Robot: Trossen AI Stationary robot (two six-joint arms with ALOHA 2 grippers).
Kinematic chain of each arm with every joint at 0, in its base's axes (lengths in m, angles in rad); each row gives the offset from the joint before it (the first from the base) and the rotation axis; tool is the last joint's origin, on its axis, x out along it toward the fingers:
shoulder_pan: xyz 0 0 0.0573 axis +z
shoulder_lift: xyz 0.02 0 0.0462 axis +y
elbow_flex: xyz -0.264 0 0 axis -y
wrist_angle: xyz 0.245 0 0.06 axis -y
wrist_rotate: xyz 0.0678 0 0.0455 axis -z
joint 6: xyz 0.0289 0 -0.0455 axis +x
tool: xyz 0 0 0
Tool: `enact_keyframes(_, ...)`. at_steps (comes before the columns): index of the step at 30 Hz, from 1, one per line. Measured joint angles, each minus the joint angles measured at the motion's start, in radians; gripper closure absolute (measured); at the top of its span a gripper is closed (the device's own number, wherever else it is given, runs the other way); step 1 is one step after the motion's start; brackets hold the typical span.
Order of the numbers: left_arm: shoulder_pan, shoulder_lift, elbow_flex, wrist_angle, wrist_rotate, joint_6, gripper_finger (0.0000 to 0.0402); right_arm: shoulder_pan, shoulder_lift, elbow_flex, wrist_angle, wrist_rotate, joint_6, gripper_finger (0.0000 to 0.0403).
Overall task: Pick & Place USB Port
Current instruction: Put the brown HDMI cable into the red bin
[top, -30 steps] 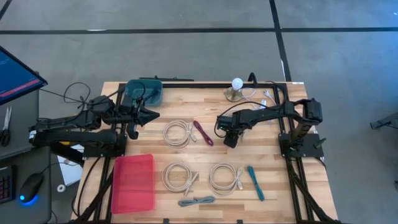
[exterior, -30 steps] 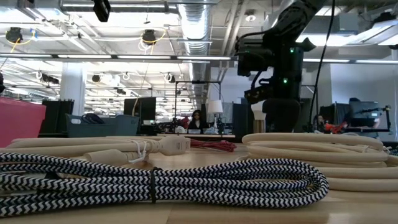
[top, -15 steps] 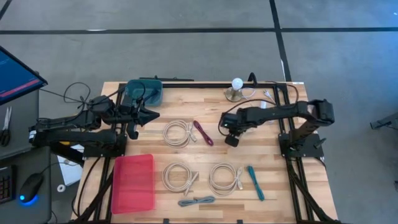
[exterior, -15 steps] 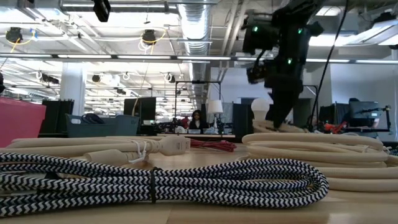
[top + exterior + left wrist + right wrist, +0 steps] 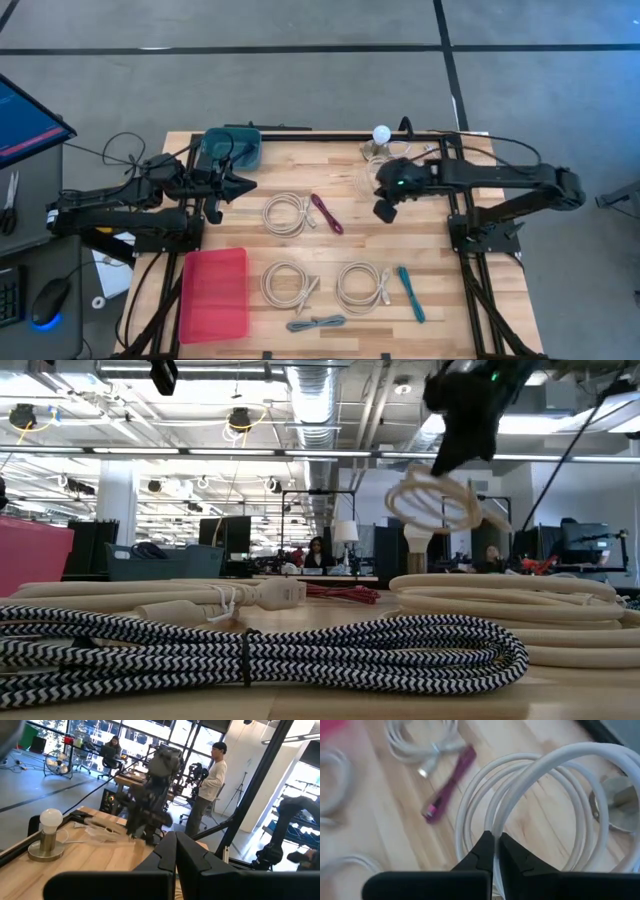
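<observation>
So the right gripper (image 5: 386,207) sits upper right of center in the high view, and its fingers (image 5: 481,851) are pinched tight on a strand of a white coiled cable (image 5: 535,795). That cable is up off the table: in the low view it hangs as a blurry loop (image 5: 432,505) under the gripper, upper right of the frame, in front of the little lamp (image 5: 417,537). From above you can just make out the pale coil (image 5: 371,177) beside the gripper, right below the lamp (image 5: 380,141).

The left gripper (image 5: 240,184) is parked in the upper left part of the table (image 5: 440,260) next to the teal bin (image 5: 231,147), fingers closed with nothing in them.

Other stuff lying around: a magenta cable (image 5: 326,213) in the middle, three more white coils, a teal cable (image 5: 410,293) lower right, a grey braided cable (image 5: 315,323) at the bottom edge, and a red bin (image 5: 214,294) lower left. A person (image 5: 207,785) stands in the room behind.
</observation>
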Motion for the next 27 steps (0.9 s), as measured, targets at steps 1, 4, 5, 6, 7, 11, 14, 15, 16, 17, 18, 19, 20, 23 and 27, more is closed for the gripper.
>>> enact_keyframes(1, 0.0, 0.0, 0.0, 0.0, 0.0, 0.0, 0.0398, 0.002, -0.026, 0.0, 0.0, -0.001, 0.014, 0.0401)
enact_keyframes(4, 0.0, 0.0, 0.0, 0.0, 0.0, 0.0, 0.0398, 0.015, -0.102, 0.0, 0.015, -0.001, 0.043, 0.0402)
enact_keyframes(5, 0.0, 0.0, 0.0, 0.0, 0.0, 0.0, 0.0398, 0.023, -0.125, 0.0, 0.028, -0.001, 0.045, 0.0402)
enact_keyframes(6, 0.0, 0.0, 0.0, 0.0, 0.0, 0.0, 0.0398, 0.03, -0.146, 0.0, 0.043, -0.001, 0.046, 0.0402)
enact_keyframes(7, 0.0, 0.0, 0.0, 0.0, 0.0, 0.0, 0.0398, 0.037, -0.163, 0.0, 0.063, -0.001, 0.051, 0.0402)
enact_keyframes(11, 0.0, 0.0, 0.0, 0.0, 0.0, 0.0, 0.0398, 0.066, -0.216, 0.001, 0.153, -0.001, 0.07, 0.0402)
enact_keyframes(14, 0.0, 0.0, 0.0, 0.0, 0.0, 0.0, 0.0398, 0.089, -0.227, 0.002, 0.204, -0.001, 0.072, 0.0402)
enact_keyframes(15, 0.0, 0.0, 0.0, 0.0, 0.0, 0.0, 0.0398, 0.095, -0.227, 0.002, 0.216, -0.001, 0.072, 0.0403)
enact_keyframes(16, 0.0, 0.0, 0.0, 0.0, 0.0, 0.0, 0.0398, 0.101, -0.226, 0.002, 0.224, -0.001, 0.072, 0.0403)
enact_keyframes(17, 0.0, 0.0, 0.0, 0.0, 0.0, -0.006, 0.0398, 0.107, -0.223, 0.002, 0.233, -0.001, 0.072, 0.0403)
enact_keyframes(18, 0.0, 0.0, 0.0, 0.0, 0.0, -0.018, 0.0398, 0.112, -0.222, 0.002, 0.244, -0.001, 0.072, 0.0403)
enact_keyframes(19, 0.0, 0.001, 0.0, 0.0, 0.0, -0.035, 0.0398, 0.117, -0.221, 0.002, 0.255, -0.002, 0.072, 0.0403)
enact_keyframes(20, 0.0, 0.004, 0.0, 0.0, 0.0, -0.052, 0.0398, 0.121, -0.22, 0.002, 0.266, -0.001, 0.072, 0.0403)
enact_keyframes(23, 0.0, 0.023, 0.0, 0.0, 0.008, -0.075, 0.0395, 0.14, -0.19, 0.002, 0.343, -0.002, 0.072, 0.0403)
enact_keyframes(27, 0.0, 0.066, -0.001, 0.005, 0.014, -0.102, 0.0367, 0.152, -0.145, 0.003, 0.461, -0.031, 0.065, 0.0403)
